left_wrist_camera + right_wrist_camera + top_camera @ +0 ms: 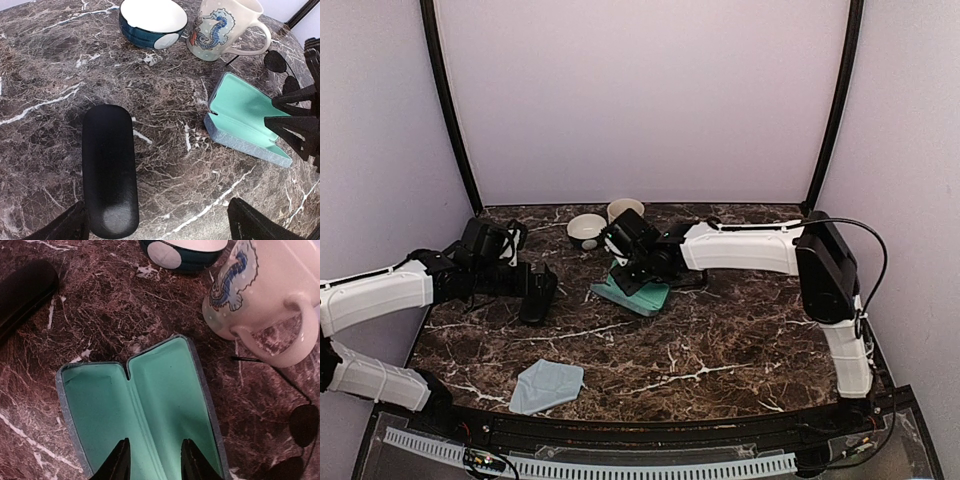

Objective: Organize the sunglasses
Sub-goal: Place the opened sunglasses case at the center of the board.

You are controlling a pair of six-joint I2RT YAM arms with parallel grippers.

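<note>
Over the open teal case (155, 400), right gripper (155, 442) apart, empty, wire sunglasses (304, 424) beside its edge, left gripper (157, 212) spread wide.

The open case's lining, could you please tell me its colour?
Mint green inside the open case, clearest in the right wrist view.

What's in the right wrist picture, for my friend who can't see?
An open case with mint-green lining lies on the marble table, the right gripper open above it. A seahorse mug and thin black sunglasses sit near it.
</note>
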